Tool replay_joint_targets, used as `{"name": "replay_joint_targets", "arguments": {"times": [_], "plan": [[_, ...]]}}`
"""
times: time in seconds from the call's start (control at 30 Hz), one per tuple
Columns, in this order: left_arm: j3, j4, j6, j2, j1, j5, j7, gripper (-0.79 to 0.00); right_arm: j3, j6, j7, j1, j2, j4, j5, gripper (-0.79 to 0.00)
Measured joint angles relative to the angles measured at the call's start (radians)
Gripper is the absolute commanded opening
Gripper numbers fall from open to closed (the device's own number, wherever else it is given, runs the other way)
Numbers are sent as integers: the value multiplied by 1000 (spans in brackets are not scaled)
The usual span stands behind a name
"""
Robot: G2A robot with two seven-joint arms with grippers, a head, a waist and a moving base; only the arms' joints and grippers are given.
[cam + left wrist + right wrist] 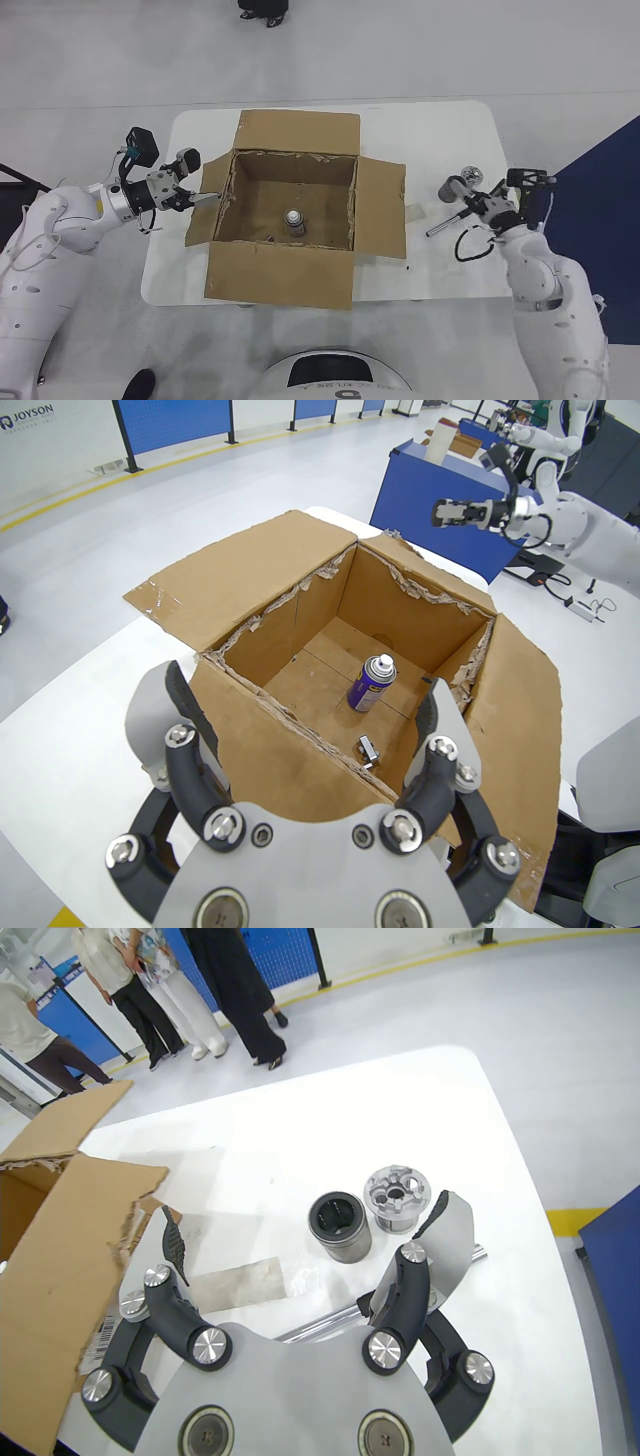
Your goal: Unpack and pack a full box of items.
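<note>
Left gripper: fingers spread wide with nothing between them; it hovers over the box's left flap, pointing towards the opening.
Right gripper: spread apart and empty, hanging above the parts on the right part of the table.
Steel rod: lies flat just under the right gripper, with its long axis slanting across the table.
Bearing sleeve: a dark cylinder standing on end with its bore facing up, near the rod.
Flanged hub: stands just beside the sleeve, flange uppermost.
Tape patch: stuck flat on the tabletop between the box and the parts.
Box: brown cardboard in the middle of the table, with all four flaps folded outwards and ragged torn edges.
Box contents: a purple spray can stands upright near the middle of the box floor with its white nozzle up. A small metal bracket lies flat apart from it, nearer the left gripper's side.
Table: white, with rounded corners.
Room: pale grey floor with yellow lines; blue panels stand farther off.
</note>
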Motion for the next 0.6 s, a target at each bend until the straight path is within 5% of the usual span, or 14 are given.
{"name": "replay_joint_targets", "arguments": {"times": [0.1, 0.3, 0.6], "plan": [[0, 0, 0, 0, 0, 0, 0, 0, -31, 72, 108, 67, 1, 43, -31, -428], [0, 0, 0, 0, 0, 0, 0, 0, -25, 213, 266, 122, 5, 65, -38, -456], [0, 0, 0, 0, 0, 0, 0, 0, -27, 254, 337, 127, 10, 31, -41, -489]]}}
